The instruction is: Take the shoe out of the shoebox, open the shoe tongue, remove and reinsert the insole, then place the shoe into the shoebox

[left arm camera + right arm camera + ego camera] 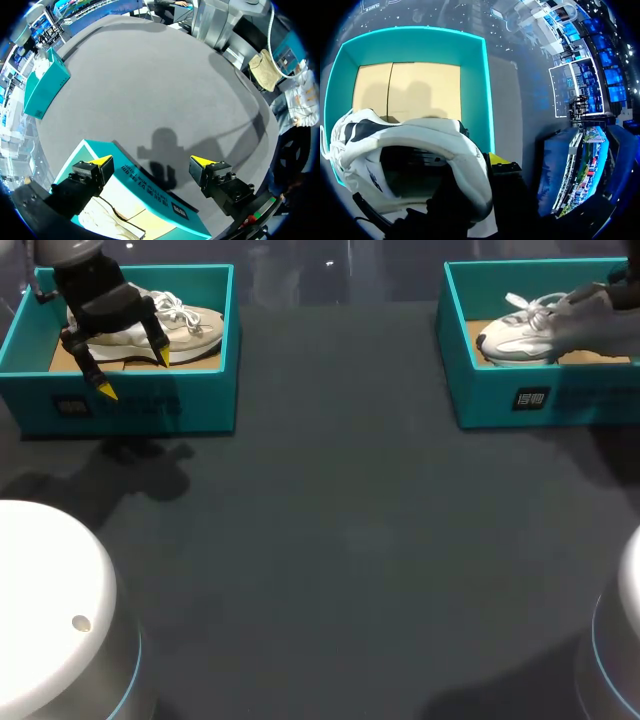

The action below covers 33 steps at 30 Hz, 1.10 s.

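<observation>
Left gripper [133, 374] hanging above near wall of left shoebox [150, 405], far left on table [330, 540]. We're seeing its fingers spread wide, one over box inside, one over table, holding nothing. Beige shoe [185, 325] lying in that box, just beyond fingers. Right gripper [481, 175] sitting at heel of white shoe [520, 335] in right shoebox [500, 405], far right. Heel wall clamped between fingers, one yellow tip showing outside heel. Toe pointing left.
</observation>
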Each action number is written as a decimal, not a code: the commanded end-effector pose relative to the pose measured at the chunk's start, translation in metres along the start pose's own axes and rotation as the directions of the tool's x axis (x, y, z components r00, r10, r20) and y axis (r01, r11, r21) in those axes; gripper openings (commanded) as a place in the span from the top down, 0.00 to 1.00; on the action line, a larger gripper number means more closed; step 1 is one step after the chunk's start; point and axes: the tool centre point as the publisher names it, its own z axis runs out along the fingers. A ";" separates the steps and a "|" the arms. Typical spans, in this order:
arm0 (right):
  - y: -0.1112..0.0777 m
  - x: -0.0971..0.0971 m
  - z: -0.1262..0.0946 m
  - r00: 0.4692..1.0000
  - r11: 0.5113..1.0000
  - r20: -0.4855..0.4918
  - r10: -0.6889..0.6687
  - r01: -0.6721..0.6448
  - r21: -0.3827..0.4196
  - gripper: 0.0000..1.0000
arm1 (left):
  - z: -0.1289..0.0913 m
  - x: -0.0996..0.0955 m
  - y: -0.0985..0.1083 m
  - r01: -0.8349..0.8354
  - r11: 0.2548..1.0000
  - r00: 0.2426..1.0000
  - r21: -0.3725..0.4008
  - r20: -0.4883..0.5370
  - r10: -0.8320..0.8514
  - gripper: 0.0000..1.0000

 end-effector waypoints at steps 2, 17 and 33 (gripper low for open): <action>-0.001 0.005 0.011 1.000 1.000 0.001 -0.005 0.005 0.000 1.00 | 0.000 0.000 0.000 -0.001 1.000 1.000 -0.001 -0.002 0.001 0.00; -0.007 0.010 0.021 1.000 1.000 -0.025 0.009 -0.009 -0.009 1.00 | 0.000 0.000 0.000 -0.001 1.000 1.000 -0.001 -0.002 0.001 0.00; -0.006 0.016 0.042 1.000 0.998 -0.008 0.028 -0.028 -0.050 1.00 | 0.000 0.000 0.000 -0.001 1.000 1.000 -0.001 -0.002 0.001 0.00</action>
